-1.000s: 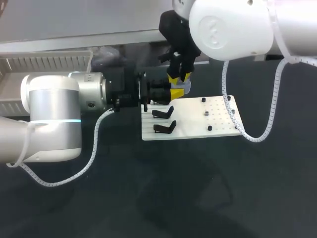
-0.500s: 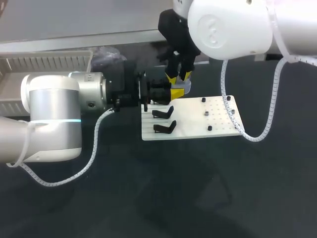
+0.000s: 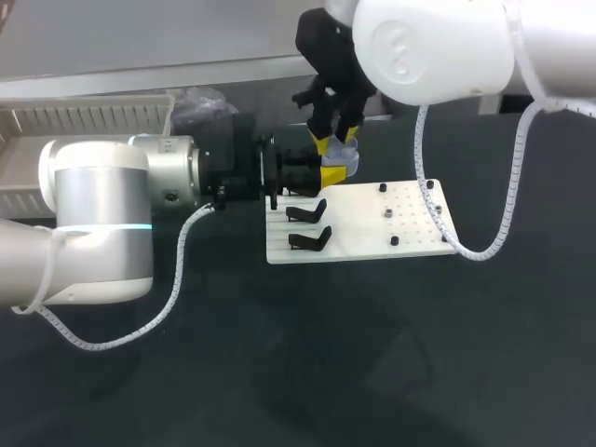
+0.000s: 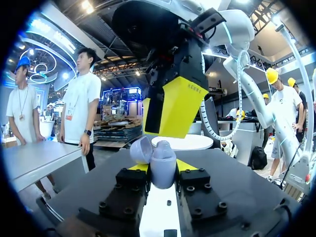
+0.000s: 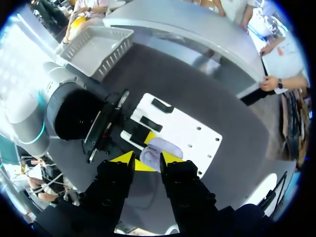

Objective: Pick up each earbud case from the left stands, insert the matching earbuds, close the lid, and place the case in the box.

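Note:
A lavender earbud case (image 3: 343,160) hangs above the back edge of the white plate (image 3: 372,237), with my left gripper (image 3: 326,175) shut on its sides. In the left wrist view the case (image 4: 163,160) sits between that gripper's (image 4: 162,172) yellow tips, and its lid (image 4: 139,148) stands open. My right gripper (image 3: 335,142) grips the case from above. From the right wrist the case (image 5: 159,147) shows between its gripper's (image 5: 146,159) tips. Two black stands (image 3: 307,212) on the plate's left side are bare.
Small dark pegs or earbuds (image 3: 385,212) dot the plate's right half. A white slatted basket (image 3: 93,116) sits at the table's back left, with a crumpled clear bag (image 3: 200,98) beside it. The dark tabletop (image 3: 354,354) stretches in front of the plate.
My right gripper still grips the case and its fingers have spread a little. The left arm and the case have stayed where they were.

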`<state>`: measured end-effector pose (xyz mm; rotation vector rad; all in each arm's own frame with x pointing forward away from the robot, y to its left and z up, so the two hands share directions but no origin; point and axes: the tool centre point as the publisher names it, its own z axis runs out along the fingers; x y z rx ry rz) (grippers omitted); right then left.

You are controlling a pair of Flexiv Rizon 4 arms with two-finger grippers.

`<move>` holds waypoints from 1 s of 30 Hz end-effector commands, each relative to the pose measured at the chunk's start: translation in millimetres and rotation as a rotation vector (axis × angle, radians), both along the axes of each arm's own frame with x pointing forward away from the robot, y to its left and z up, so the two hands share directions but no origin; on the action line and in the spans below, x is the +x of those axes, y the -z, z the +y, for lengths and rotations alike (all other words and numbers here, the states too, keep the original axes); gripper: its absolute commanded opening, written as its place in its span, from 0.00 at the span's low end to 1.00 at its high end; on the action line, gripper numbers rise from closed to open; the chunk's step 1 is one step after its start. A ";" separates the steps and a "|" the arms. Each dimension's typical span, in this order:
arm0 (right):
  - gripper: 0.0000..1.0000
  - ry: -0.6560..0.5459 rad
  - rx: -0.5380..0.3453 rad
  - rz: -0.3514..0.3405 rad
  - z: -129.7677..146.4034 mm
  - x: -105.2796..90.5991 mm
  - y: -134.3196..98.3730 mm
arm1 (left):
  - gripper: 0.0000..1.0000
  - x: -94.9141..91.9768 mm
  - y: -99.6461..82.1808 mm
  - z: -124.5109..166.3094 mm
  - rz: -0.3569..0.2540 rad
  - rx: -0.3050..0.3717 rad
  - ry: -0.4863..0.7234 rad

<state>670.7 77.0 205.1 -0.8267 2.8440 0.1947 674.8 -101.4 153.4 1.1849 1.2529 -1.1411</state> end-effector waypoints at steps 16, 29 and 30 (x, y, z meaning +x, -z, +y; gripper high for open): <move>0.30 0.076 0.009 -0.042 -20.8 69.0 13.9 | 0.00 -0.9 0.5 0.3 -0.002 -0.003 -0.003; 0.33 0.090 0.004 0.009 -26.4 56.8 28.9 | 0.00 -0.9 0.5 0.3 -0.002 -0.003 -0.003; 0.33 0.091 0.004 0.011 -26.6 55.0 29.1 | 0.00 -0.9 0.5 0.3 -0.002 -0.003 -0.003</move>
